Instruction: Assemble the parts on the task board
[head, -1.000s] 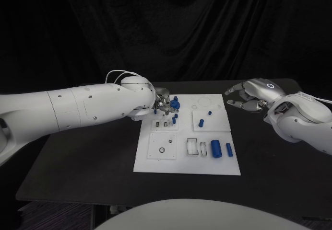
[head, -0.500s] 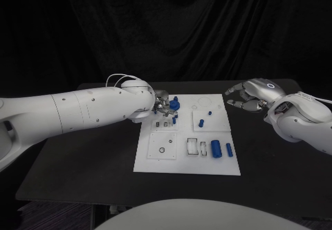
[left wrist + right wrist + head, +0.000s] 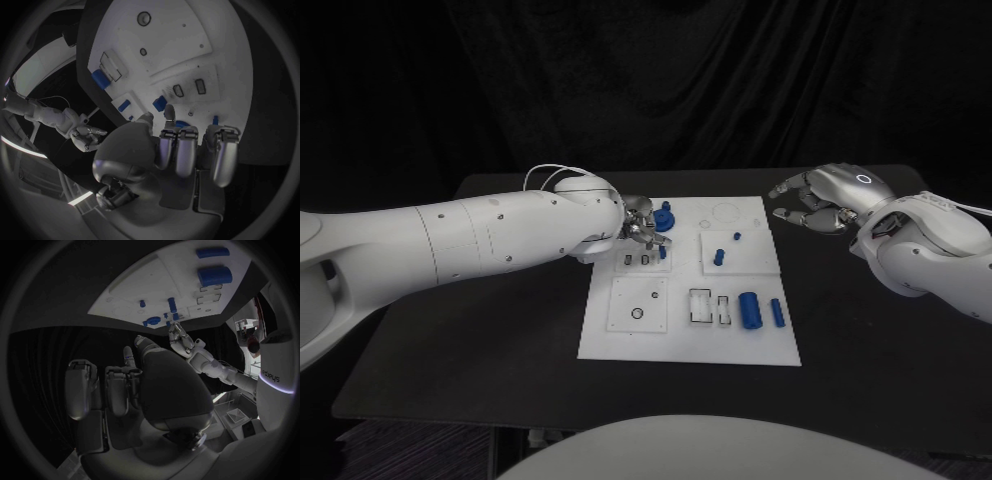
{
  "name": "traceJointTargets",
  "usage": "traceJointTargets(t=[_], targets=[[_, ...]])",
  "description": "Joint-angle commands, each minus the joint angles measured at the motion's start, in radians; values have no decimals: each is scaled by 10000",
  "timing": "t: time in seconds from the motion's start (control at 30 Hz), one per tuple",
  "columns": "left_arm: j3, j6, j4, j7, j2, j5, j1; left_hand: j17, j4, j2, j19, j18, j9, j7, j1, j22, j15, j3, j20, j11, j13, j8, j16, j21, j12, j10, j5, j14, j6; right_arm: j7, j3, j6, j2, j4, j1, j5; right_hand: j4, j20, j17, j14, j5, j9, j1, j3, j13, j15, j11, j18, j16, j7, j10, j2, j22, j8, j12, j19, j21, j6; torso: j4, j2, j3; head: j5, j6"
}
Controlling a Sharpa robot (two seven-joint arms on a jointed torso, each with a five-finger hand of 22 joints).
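The white task board (image 3: 625, 340) lies mid-table. My left hand (image 3: 640, 224) hovers over its far left corner, fingertips right beside an upright blue part (image 3: 665, 212); in the left wrist view that blue part (image 3: 183, 123) peeks out just behind the fingertips (image 3: 167, 113), and contact is unclear. A blue peg (image 3: 718, 256) and a smaller blue peg (image 3: 737, 237) stand in the far right panel. A thick blue cylinder (image 3: 750, 308) and a slim blue bar (image 3: 777, 312) lie near the right edge. My right hand (image 3: 815, 205) hangs off the board's far right corner, fingers loosely bent and apart, holding nothing.
Rectangular slots (image 3: 701, 306) and a round hole (image 3: 636, 312) mark the board's near panels. Bare black table (image 3: 488, 330) surrounds the board on every side. My bulky left forearm (image 3: 488, 230) spans the table's left half.
My left forearm has swung slightly lower and toward the board, while its hand stays by the upright blue part. The right hand has not moved.
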Motion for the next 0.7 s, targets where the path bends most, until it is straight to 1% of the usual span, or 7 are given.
traceJointTargets(t=[0.03,0.1,0.2,0.27,0.4,0.5,0.7], targets=[[9,-122,-11,312,35,8,-50,2631,97,19,860,-80,29,-9,-112,2416,-68,-11,-60,-60,2614,-78,26,-44,25,1060,-2,1057,109,-99,6,6,9,1,-24,-21,33,-26,2634,1055,66,-16,21,53,2634,-15,24,39,29,74,1041,-13,2168,-59,27,349,-35,26,-28,1,-5,-28,-2],[9,-135,-19,343,38,8,-71,2631,116,22,852,-77,41,-10,-129,2406,-69,-9,-61,-62,2614,-87,26,-48,25,1060,-4,1057,124,-97,6,6,13,2,-24,-21,33,-26,2634,1055,66,-16,21,53,2634,-15,24,39,29,74,1041,-13,2168,-59,27,349,-35,26,-42,7,-6,-50,-2],[9,-100,-37,362,49,8,-87,2631,118,22,842,-74,43,-11,-131,2394,-70,-8,-61,-63,2614,-88,26,-53,25,1060,-4,1057,127,-104,6,10,14,0,-24,-20,33,-26,2634,1055,66,-16,21,53,2634,-15,24,39,29,74,1041,-13,2168,-59,27,349,-35,26,-33,1,0,-67,-2],[9,-67,-48,362,62,8,-96,2631,126,23,840,-74,47,-11,-137,2392,-70,-7,-62,-63,2614,-96,26,-54,25,1060,-4,1057,129,-111,6,15,16,-3,-24,-20,33,-26,2634,1055,66,-16,21,53,2634,-15,24,39,29,74,1041,-13,2168,-59,27,349,-35,26,-9,-10,5,-115,-2],[9,-2,-77,299,115,8,-117,2631,135,25,834,-72,53,-12,-144,2385,-71,-4,-62,-64,2614,-107,26,-57,25,1060,-3,1057,130,-112,6,24,17,-12,-24,-20,34,-24,2634,1055,76,-19,22,55,2634,-13,27,40,29,78,1041,-16,2165,-63,27,346,-42,29,7,-19,7,-215,-2],[9,27,-104,222,141,8,-131,2631,137,26,844,-75,54,-13,-145,2397,-72,-2,-63,-65,2614,-110,26,-52,25,1060,-2,1057,131,-106,6,40,38,-26,-24,-19,34,-24,2634,1055,79,-19,22,56,2634,-13,28,40,29,79,1041,-17,2165,-64,27,346,-41,30,-2,-25,10,-245,-2],[9,27,-146,136,159,8,-151,2631,141,29,841,-74,58,-15,-146,2393,-73,5,-64,-67,2614,-122,26,-54,25,1060,5,1057,133,-97,6,79,65,-42,-24,-19,34,-24,2634,1055,79,-19,22,56,2634,-13,28,40,29,79,1041,-17,2165,-64,27,346,-41,30,-12,-19,5,-279,-2]])
